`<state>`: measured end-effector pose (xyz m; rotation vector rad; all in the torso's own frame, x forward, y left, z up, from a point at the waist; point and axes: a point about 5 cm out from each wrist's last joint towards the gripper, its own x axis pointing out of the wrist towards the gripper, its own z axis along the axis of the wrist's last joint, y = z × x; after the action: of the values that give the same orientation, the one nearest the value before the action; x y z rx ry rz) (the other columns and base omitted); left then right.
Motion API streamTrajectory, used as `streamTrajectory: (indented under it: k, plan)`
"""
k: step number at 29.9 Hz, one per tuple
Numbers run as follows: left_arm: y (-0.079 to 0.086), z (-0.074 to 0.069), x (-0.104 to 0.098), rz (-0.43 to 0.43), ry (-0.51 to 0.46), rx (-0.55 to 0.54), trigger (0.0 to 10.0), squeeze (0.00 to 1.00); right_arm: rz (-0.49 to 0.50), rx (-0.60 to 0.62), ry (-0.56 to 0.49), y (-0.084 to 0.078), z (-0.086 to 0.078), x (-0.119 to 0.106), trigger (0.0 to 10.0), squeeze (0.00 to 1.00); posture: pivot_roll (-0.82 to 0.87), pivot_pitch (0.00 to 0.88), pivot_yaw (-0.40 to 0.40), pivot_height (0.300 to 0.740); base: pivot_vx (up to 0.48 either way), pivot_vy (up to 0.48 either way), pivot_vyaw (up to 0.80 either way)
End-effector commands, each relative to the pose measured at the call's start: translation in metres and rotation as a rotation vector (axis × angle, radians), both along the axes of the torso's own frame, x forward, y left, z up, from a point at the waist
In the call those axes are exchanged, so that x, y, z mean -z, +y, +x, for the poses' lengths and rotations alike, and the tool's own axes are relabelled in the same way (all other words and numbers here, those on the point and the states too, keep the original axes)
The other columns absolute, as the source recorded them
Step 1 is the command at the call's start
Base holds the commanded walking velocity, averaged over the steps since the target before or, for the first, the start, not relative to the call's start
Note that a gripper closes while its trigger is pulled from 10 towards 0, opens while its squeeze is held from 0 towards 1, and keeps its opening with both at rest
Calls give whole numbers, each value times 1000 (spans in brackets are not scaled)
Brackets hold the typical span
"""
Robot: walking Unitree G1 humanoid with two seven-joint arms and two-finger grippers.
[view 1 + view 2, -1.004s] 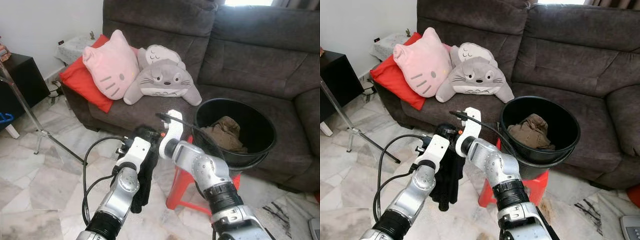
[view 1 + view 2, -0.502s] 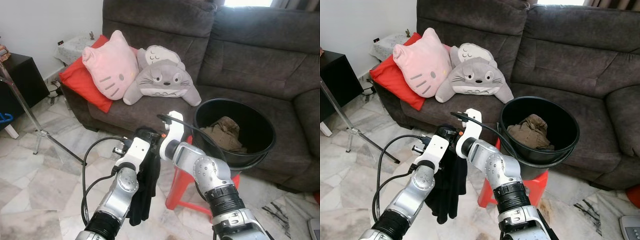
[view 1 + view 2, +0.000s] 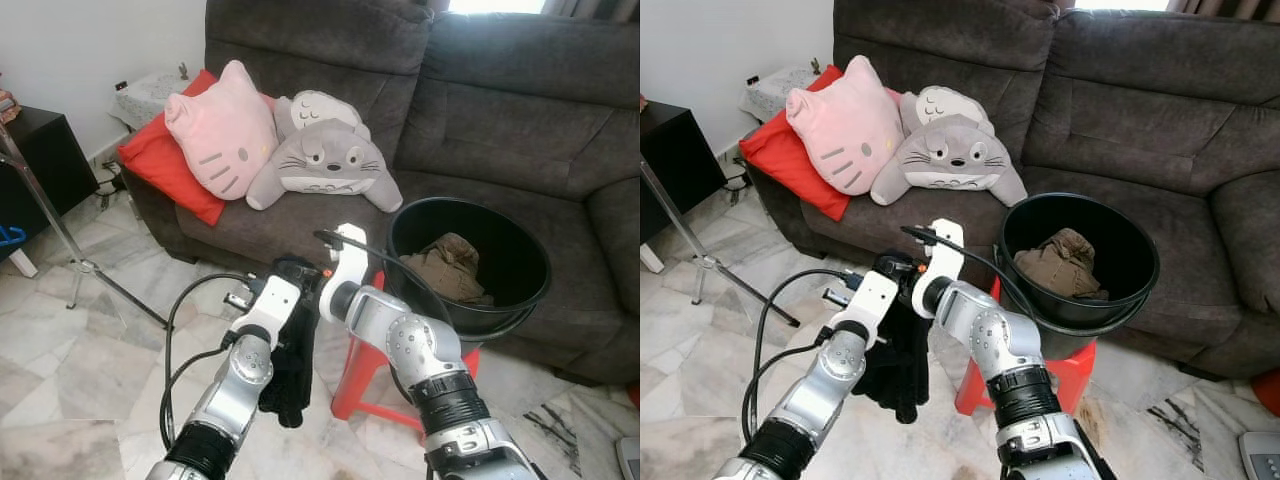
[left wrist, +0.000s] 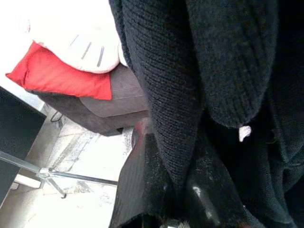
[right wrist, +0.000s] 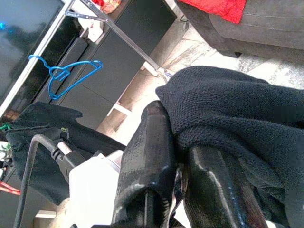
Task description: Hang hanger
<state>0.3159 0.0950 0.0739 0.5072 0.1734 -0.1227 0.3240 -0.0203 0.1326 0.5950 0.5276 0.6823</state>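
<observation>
Dark grey sofa, white wall, marble-tile floor, daylight

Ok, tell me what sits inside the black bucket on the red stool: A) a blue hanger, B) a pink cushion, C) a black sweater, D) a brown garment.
D: a crumpled brown garment lies inside the black bucket on the red stool.

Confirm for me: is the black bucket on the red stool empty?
No. The black bucket on the red stool holds a crumpled brown garment inside it.
</observation>
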Motion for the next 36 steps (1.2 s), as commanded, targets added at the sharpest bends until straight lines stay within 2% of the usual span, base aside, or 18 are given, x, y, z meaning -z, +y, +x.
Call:
streamTrajectory:
  k: [1, 5, 6, 8, 9, 10, 13, 16, 17, 18, 20, 23, 26, 27, 28, 32, 36]
  plan:
    - [-3, -3, 5, 4, 21, 31, 0, 0, 64, -43, 4, 25, -11, -4, 0, 0, -21, 0, -50, 740, 0, 0, 0]
    - [-1, -3, 6, 22, 33, 44, 0, 0, 39, -42, -9, 23, -10, -2, 0, 0, -20, 0, -49, 740, 0, 0, 0]
    - [0, -3, 6, 31, 36, 51, 0, 0, 10, -44, -26, 22, -10, -1, 0, 0, -20, 0, -49, 740, 0, 0, 0]
    - [2, -4, 7, 45, 47, 63, 0, 0, -117, -68, -110, 18, -9, 2, 0, 0, -18, 0, -48, 740, 0, 0, 0]
    - [5, -4, 7, 52, 57, 71, 0, 0, -189, -90, -157, 15, -9, 5, 2196, 0, -18, 0, -48, 740, 0, 0, 0]
    - [7, -5, 8, 60, 63, 76, 0, 0, -243, -106, -189, 13, -8, 7, 10000, 0, -19, 0, -47, 740, 0, 0, 0]
    - [12, -5, 9, 76, 78, 84, 0, 0, -324, -140, -239, 7, -8, 11, 10000, 0, -19, 0, -46, 740, 0, 0, 0]
    - [18, -6, 11, 79, 91, 79, 0, 0, -337, -161, -256, 2, -7, 12, 10000, 0, -17, 0, -47, 740, 0, 0, 0]
    - [20, -6, 11, 81, 93, 77, 0, 0, -332, -166, -255, 1, -7, 11, 10000, 757, -17, 0, -47, 740, 0, 0, 0]
    - [23, -6, 11, 79, 97, 72, 0, 0, -343, -177, -261, -1, -7, 12, 10000, 1000, -17, 0, -47, 740, 0, 0, 0]
    - [24, -6, 11, 76, 101, 71, 0, 0, -359, -189, -276, -2, -7, 14, 10000, 1000, -17, 0, -47, 740, 0, 0, 0]
    - [27, -7, 10, 56, 114, 70, 0, 0, -444, -259, -315, -8, -9, 21, 10000, 1000, -16, 0, -47, 740, 0, 0, 0]
    - [28, -8, 8, 56, 120, 83, 0, 0, -476, -281, -326, -18, -7, 22, 10000, 1000, -18, 0, -44, 740, 0, 0, 0]
    - [30, -8, 8, 56, 124, 88, 0, 0, -494, -299, -330, -23, -6, 23, 10000, 31, -18, 0, -44, 740, 0, 0, 0]
    - [30, -8, 8, 55, 128, 91, 0, 0, -521, -320, -341, -26, -6, 24, 10000, 0, -18, 0, -44, 740, 0, 0, 0]
    - [33, -9, 7, 60, 158, 110, 0, 0, -658, -380, -385, -43, -4, 30, 10000, 0, -19, 0, -43, 740, 0, 0, 0]
    - [40, -13, 9, 88, 241, 165, 0, 0, -816, -489, -437, -63, -5, 35, 10000, 0, -19, 0, -41, 740, 0, 0, 0]
